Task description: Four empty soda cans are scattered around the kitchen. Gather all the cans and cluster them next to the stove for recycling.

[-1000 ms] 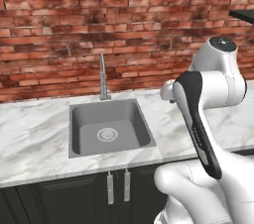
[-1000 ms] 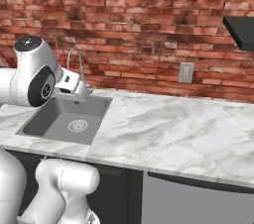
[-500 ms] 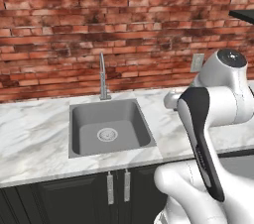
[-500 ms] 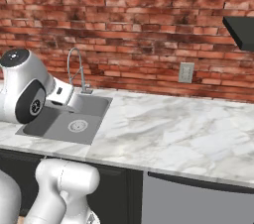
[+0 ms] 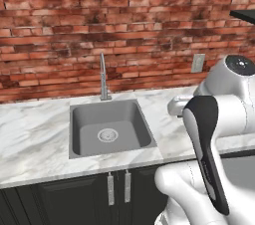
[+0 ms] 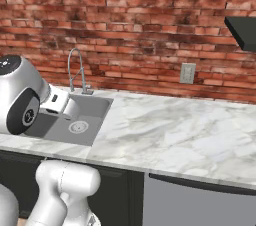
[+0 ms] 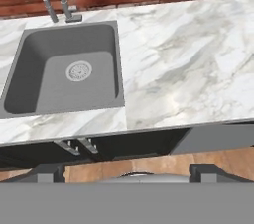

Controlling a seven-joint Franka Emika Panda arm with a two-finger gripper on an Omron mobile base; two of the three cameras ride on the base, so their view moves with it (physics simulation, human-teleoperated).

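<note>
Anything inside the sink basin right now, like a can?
The sink holds just its round drain; no can lies in it. In the right base view the arm covers the basin's near corner.

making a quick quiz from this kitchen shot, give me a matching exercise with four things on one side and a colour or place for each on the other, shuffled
Things:
1. sink
2. faucet
3. wall outlet
4. counter

Descriptions:
A. white marble with grey veins
B. on the red brick wall, to the right of the sink
C. grey basin with a round drain, set into the marble
D. slim metal post standing at the back edge of the basin

Pairs: 1-C, 2-D, 3-B, 4-A
</note>
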